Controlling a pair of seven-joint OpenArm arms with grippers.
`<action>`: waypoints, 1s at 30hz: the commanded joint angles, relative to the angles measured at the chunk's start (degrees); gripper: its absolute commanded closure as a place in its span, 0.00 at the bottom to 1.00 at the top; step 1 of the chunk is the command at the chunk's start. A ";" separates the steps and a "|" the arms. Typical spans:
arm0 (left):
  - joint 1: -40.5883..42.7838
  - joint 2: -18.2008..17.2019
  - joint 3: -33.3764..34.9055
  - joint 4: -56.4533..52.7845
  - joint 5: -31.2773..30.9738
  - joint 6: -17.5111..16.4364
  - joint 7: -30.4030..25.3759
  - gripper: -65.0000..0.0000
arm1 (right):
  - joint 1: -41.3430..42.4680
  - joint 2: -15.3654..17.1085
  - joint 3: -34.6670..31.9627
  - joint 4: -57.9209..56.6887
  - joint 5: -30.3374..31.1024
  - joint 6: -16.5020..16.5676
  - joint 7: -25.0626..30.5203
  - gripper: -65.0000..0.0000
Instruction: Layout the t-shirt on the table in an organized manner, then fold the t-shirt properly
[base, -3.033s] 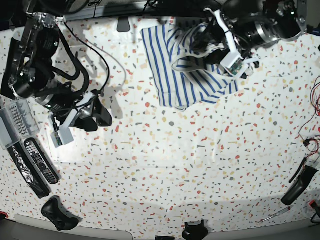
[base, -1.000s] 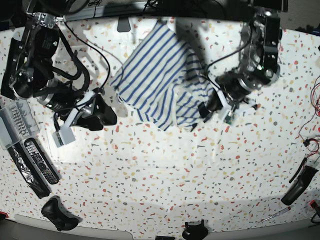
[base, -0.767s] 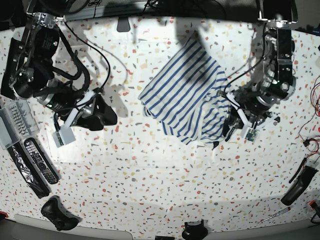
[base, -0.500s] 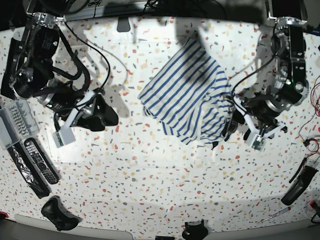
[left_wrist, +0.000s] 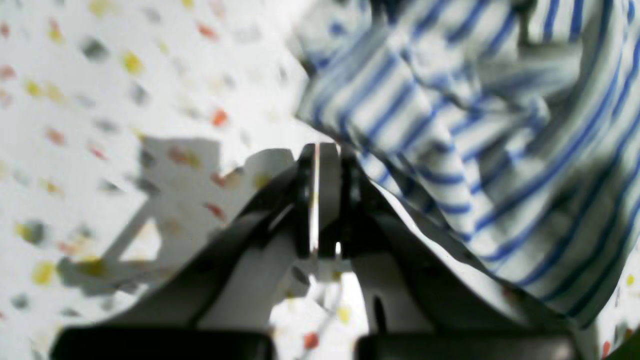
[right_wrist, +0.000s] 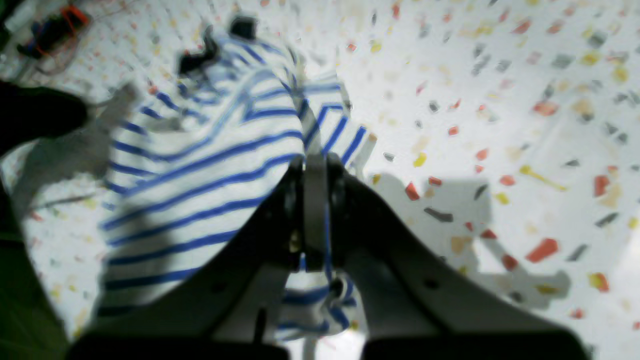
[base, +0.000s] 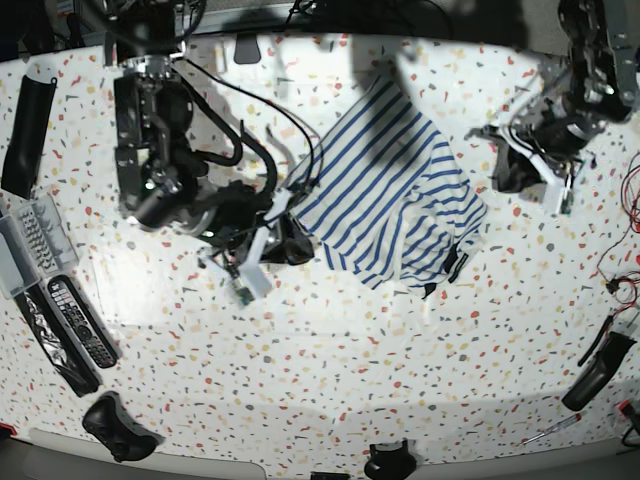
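Observation:
The white, blue-striped t-shirt (base: 390, 190) lies crumpled on the speckled table (base: 350, 380), right of centre toward the back. My right gripper (base: 292, 240) is at the shirt's near-left corner. In the right wrist view its jaws are together (right_wrist: 315, 165) with nothing between the fingers and the striped cloth below them. My left gripper (base: 505, 170) hangs off the shirt's right edge, apart from it. In the left wrist view it is shut (left_wrist: 320, 150) and the shirt (left_wrist: 500, 150) lies just to its right.
Remote controls (base: 75, 325) and a grey tray (base: 25, 240) lie along the left edge. A black controller (base: 115, 425) sits at the front left. A black tool (base: 595, 370), a screwdriver (base: 550, 430) and red wires (base: 630, 200) are at the right edge.
My left gripper has left the shirt's right side and moved back and to the right. My right arm has swung across to the shirt's left corner. The shirt has hardly moved.

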 joint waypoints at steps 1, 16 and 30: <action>0.63 0.17 -0.24 0.37 -0.66 0.07 -2.03 1.00 | 1.64 -0.07 -0.76 -0.83 0.87 0.39 1.11 1.00; 1.27 6.75 -0.24 -5.31 -0.31 0.17 -2.78 1.00 | -8.98 4.94 -4.90 -0.31 1.29 1.39 -10.75 1.00; 1.25 3.69 -0.35 -1.27 -0.33 0.22 -2.38 1.00 | -16.83 11.19 7.41 17.68 6.38 -0.31 -3.56 1.00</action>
